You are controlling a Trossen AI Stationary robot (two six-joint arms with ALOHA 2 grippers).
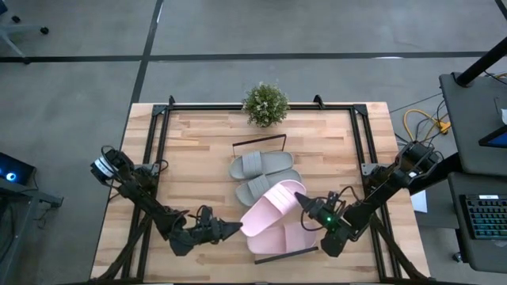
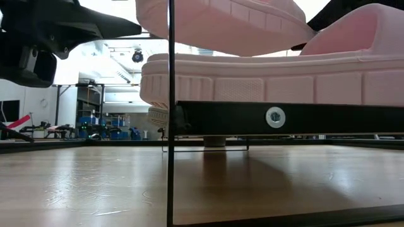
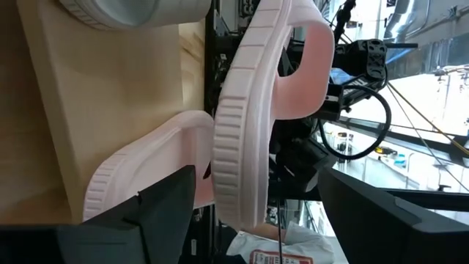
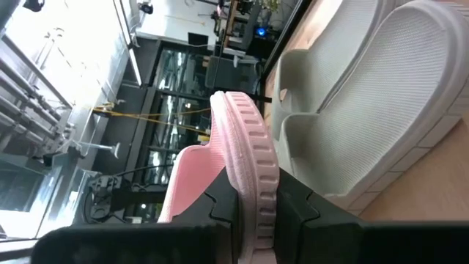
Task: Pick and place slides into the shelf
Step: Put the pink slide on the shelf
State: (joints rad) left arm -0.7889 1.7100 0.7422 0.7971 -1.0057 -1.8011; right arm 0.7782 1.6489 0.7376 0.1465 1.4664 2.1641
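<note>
A pale pink slide (image 1: 272, 210) is held roughly level, sole down, above the shelf (image 1: 259, 140). My right gripper (image 1: 303, 199) is shut on it. The second pink slide (image 1: 287, 237) lies sole-down on the shelf's near end, below the held one (image 2: 221, 25). Two grey slides (image 1: 260, 164) (image 1: 267, 188) lie side by side at the far end. My left gripper (image 1: 236, 229) is open at the held slide's free end; in its wrist view its fingers (image 3: 165, 198) stand either side of the sole (image 3: 234, 147). I cannot tell if they touch it. My right gripper (image 4: 256, 194) pinches the rim of the pink slide's sole (image 4: 253, 158) between its two fingers, at the end nearest the right arm. It comes level from the table's right side. The slide is lifted, roughly level, with its strap (image 4: 187, 176) beyond the fingers.
A small potted plant (image 1: 265, 103) stands at the table's far edge behind the shelf. Black frame rails (image 1: 158, 134) run along the table's left and right sides. Bare wood lies left of the shelf (image 1: 198, 174). The shelf's thin wire rim (image 2: 171, 126) stands upright at its near end.
</note>
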